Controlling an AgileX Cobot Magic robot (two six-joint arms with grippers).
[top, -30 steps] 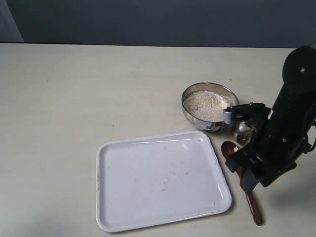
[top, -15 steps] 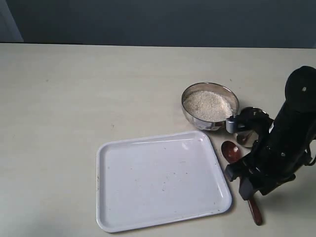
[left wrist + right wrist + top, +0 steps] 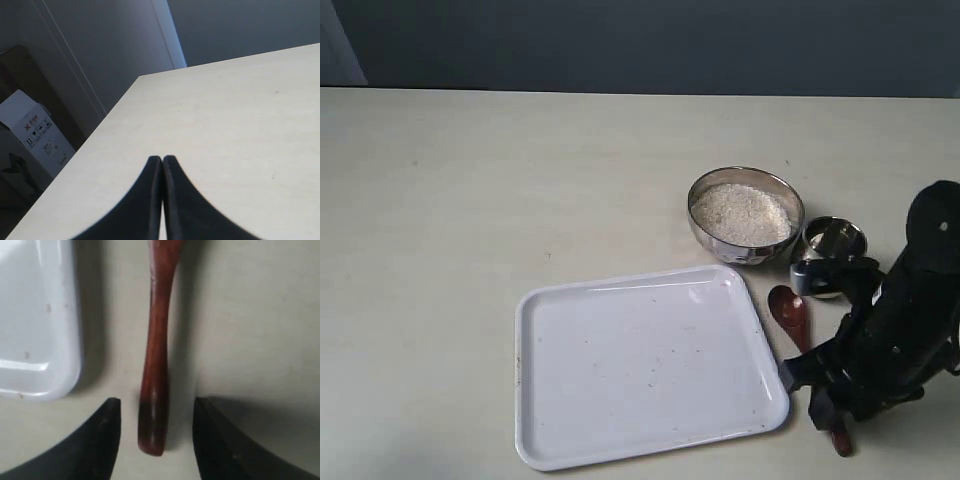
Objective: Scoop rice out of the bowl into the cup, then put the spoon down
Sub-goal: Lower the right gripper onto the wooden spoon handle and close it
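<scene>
The steel bowl (image 3: 746, 215) holds white rice (image 3: 741, 213) right of the table's middle. The small steel cup (image 3: 833, 241) stands just right of it. The reddish-brown wooden spoon (image 3: 790, 308) lies on the table between the tray and my right arm, its head toward the bowl. My right gripper (image 3: 828, 412) is low over the handle's end and open. In the right wrist view the handle (image 3: 156, 365) lies between the two fingers, touching neither, at my right gripper (image 3: 156, 412). My left gripper (image 3: 162, 162) is shut and empty over bare table, out of the exterior view.
A white rectangular tray (image 3: 570, 420) lies at the front middle, its right edge (image 3: 65, 340) close beside the spoon handle. The table's edge (image 3: 100, 130) shows in the left wrist view, with a cardboard box (image 3: 35, 130) beyond it.
My right arm has come down and back toward the front edge, uncovering the cup. Its gripper now sits lower, around the end of the spoon handle. The spoon has not moved.
</scene>
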